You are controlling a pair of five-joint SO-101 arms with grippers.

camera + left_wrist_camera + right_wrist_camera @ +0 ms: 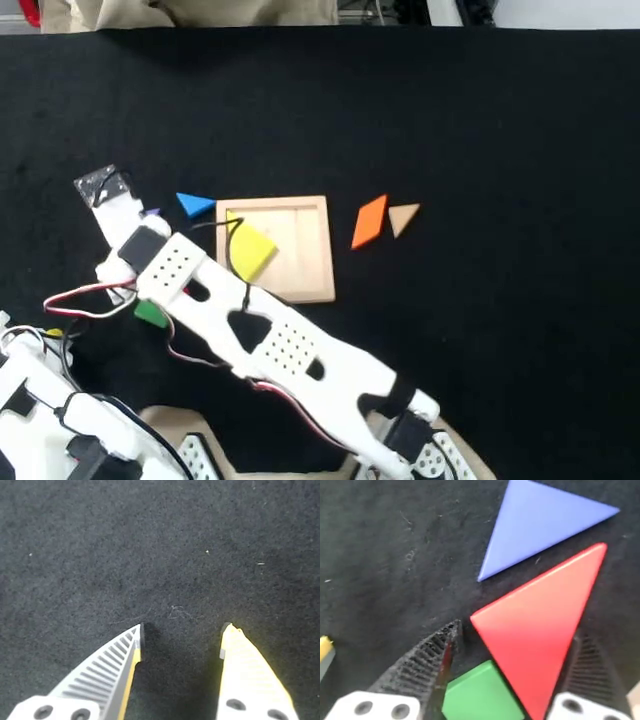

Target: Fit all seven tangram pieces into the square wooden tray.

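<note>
Tray: we find the square wooden tray (305,250) near the middle of the black table (500,120); the right arm crosses its near left corner.
Inside the tray: one yellow piece (250,250) lies tilted in the left part, with the arm and a dark cable partly over it.
Beside the tray: a blue triangle (195,204) sits just off the far left corner. An orange parallelogram (369,221) and a tan triangle (404,217) lie close together on the other side, apart from the rim.
Right gripper (517,635): we see its black fingers spread apart, low over the cloth, straddling a red triangle (540,630) (we cannot tell whether either finger touches it).
Around that triangle: a violet triangle (535,527) lies just beyond it and a green piece (480,695) lies against its near edge. The green one peeks out from under the arm in the high view.
Left gripper (183,627): its fingers stand parted over bare black cloth, with nothing between them.
</note>
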